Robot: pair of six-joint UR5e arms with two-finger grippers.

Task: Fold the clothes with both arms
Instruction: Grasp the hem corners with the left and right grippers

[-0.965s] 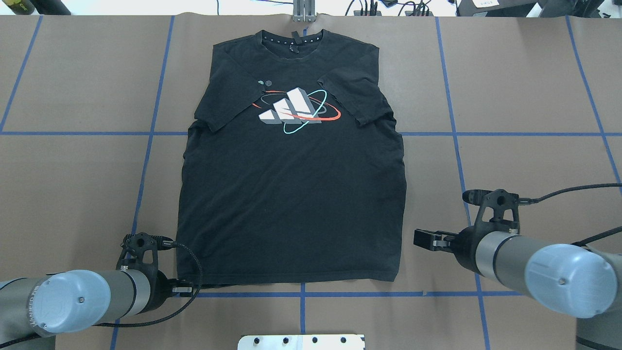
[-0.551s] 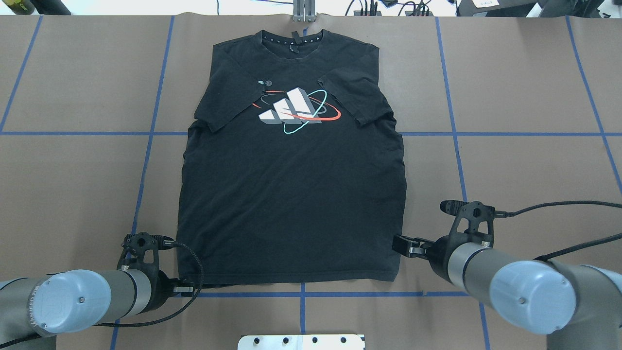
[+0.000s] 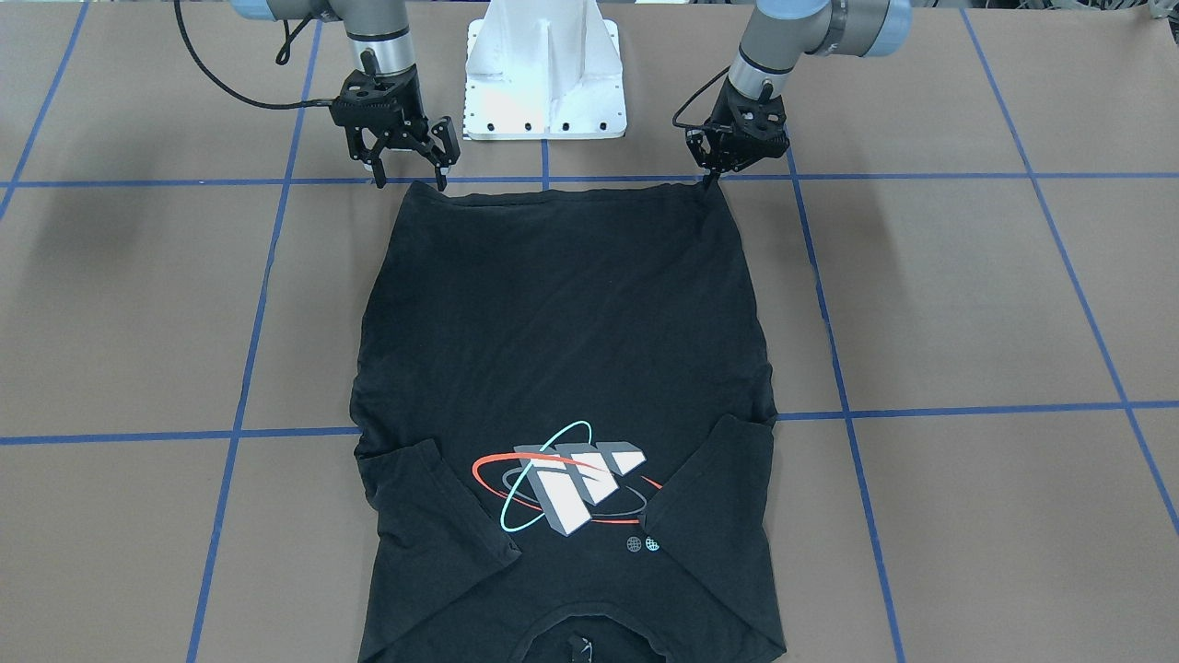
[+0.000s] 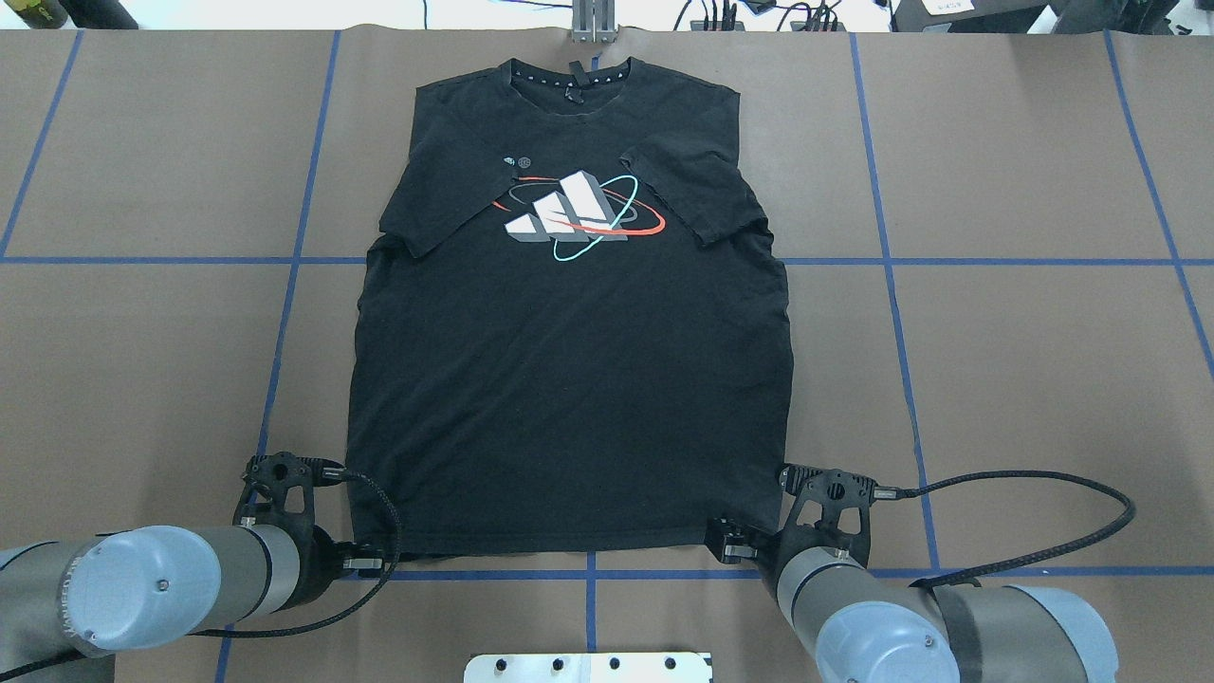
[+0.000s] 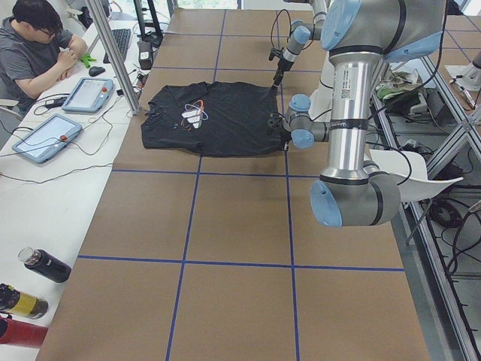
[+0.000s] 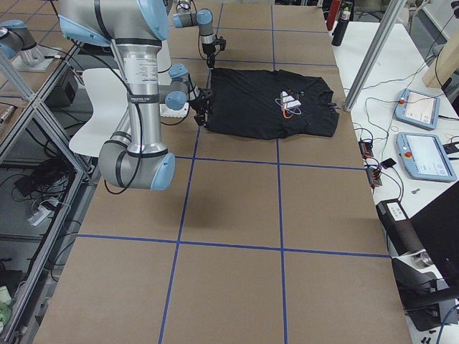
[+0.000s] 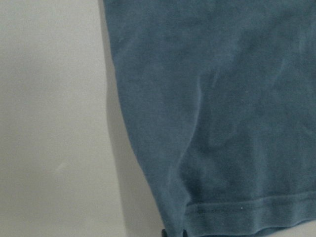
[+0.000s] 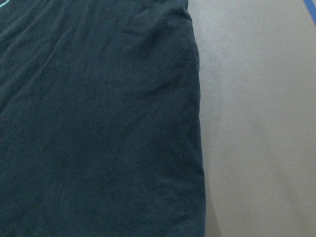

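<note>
Since the fold has to start from the hem, both grippers sit at the near corners of the black shirt (image 4: 569, 398), which lies flat and print-up on the table (image 4: 1043, 332), sleeves tucked over the chest, collar farthest from the robot. The left gripper (image 3: 707, 178) looks pinched on its corner, while the right gripper (image 3: 411, 175) hangs spread wide over the other, probably so both ends lift evenly.

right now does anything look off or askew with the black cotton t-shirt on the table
Nothing looks damaged. The black cotton T-shirt lies flat, print up, both sleeves folded in over the chest. Only unevenness: left gripper shut on one hem corner, right gripper open at the other.
</note>
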